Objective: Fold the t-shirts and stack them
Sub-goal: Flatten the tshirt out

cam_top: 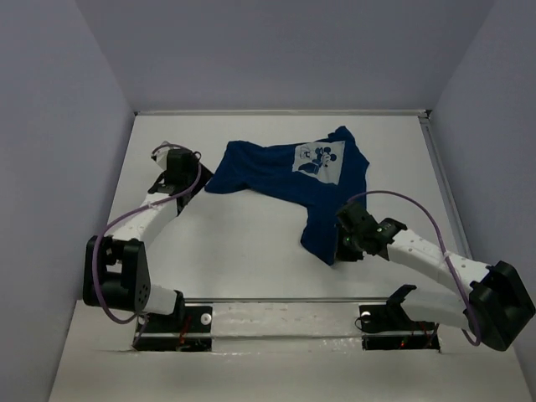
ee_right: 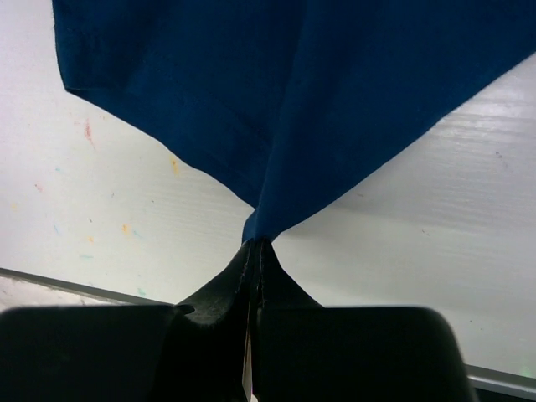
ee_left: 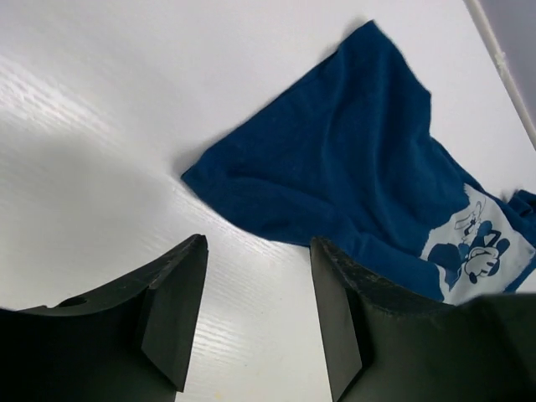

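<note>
A dark navy-blue t-shirt [cam_top: 276, 172] with a pale Mickey Mouse print [cam_top: 318, 157] lies crumpled across the middle of the white table. My right gripper [cam_top: 342, 248] is shut on the shirt's near edge [ee_right: 276, 167] and pulls the cloth taut into a peak at the fingertips [ee_right: 256, 248]. My left gripper [cam_top: 186, 189] is open and empty, just left of the shirt's left corner [ee_left: 218, 180]. In the left wrist view the shirt [ee_left: 360, 167] and its print [ee_left: 481, 247] lie beyond the open fingers [ee_left: 180, 310].
White table [cam_top: 234, 251] with walls on three sides. A raised strip [cam_top: 440, 176] runs along the table's right edge. Small coloured specks mark the table surface [ee_right: 92, 218] near the right gripper.
</note>
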